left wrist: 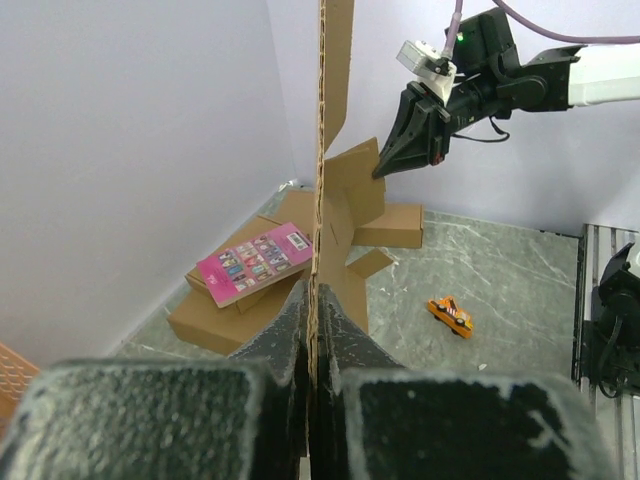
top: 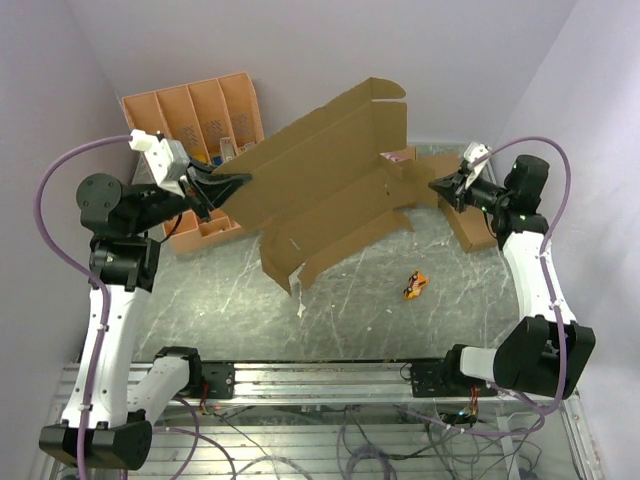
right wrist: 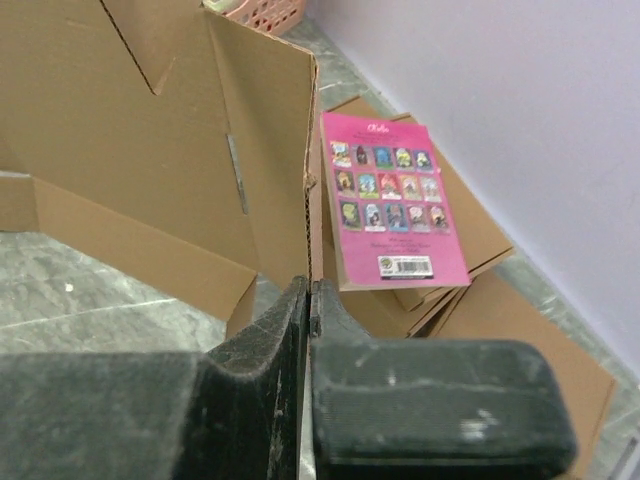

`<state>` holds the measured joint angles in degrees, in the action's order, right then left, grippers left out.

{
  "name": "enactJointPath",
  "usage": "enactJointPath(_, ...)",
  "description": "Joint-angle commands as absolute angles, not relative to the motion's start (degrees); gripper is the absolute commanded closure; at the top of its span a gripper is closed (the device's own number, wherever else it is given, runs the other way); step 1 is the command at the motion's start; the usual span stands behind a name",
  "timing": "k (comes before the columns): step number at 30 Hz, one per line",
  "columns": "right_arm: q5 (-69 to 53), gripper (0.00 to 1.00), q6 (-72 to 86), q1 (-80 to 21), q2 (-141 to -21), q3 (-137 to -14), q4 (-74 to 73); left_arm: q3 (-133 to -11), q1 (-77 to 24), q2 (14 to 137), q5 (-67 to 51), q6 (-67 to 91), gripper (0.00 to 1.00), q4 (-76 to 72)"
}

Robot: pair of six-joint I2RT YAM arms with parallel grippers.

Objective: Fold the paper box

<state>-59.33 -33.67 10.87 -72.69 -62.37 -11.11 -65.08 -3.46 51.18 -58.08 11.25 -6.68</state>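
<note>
The paper box [top: 330, 180] is a large brown cardboard sheet with flaps, held up on edge across the middle of the table. My left gripper [top: 235, 185] is shut on its left edge. In the left wrist view that edge [left wrist: 322, 150] runs straight up from between the fingertips [left wrist: 315, 290]. My right gripper [top: 435, 185] is shut at the sheet's right flap. In the right wrist view the flap's edge [right wrist: 308, 180] runs straight up from between the closed tips [right wrist: 310, 285]. The left wrist view also shows the right gripper [left wrist: 380, 170] at the flap's top.
An orange-tan compartment tray [top: 190, 110] leans at the back left. Small brown boxes [top: 470, 225] lie at the back right with a pink booklet [right wrist: 390, 200] on top. A small orange toy car [top: 415, 286] lies on the table in front of the sheet. Walls stand close on three sides.
</note>
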Motion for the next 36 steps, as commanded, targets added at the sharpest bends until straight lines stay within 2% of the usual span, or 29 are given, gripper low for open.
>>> enactJointPath(1,-58.03,1.0,-25.13,10.13,-72.69,-58.09,-1.88,-66.74,-3.19,53.35,-58.35,11.66,0.93,-9.89)
enactJointPath(6,-58.88,1.0,-22.45,10.02,-73.58,-55.8,1.02,-66.4,-3.23,55.67,-58.54,17.73,0.93,-9.72)
enactJointPath(11,-58.79,1.0,-20.24,10.0,-72.49,-54.41,4.46,-70.38,-3.16,57.83,-54.11,16.44,0.93,5.94)
enactJointPath(18,-57.67,1.0,-20.7,10.01,-71.65,-52.66,4.53,-76.89,-1.76,63.24,-53.51,19.02,0.93,14.61)
enactJointPath(22,-58.34,1.0,-17.58,9.98,-70.81,-50.11,8.65,-73.09,-1.48,65.15,-58.49,29.84,0.93,4.58)
enactJointPath(30,-60.82,1.0,-9.46,9.78,-72.1,-47.17,19.68,-70.13,-1.44,69.17,-61.24,48.92,0.93,-16.41)
enactJointPath(36,-54.36,1.0,-5.45,6.74,-73.78,-47.74,22.01,-62.11,-1.51,69.16,-62.24,57.96,0.93,-26.51)
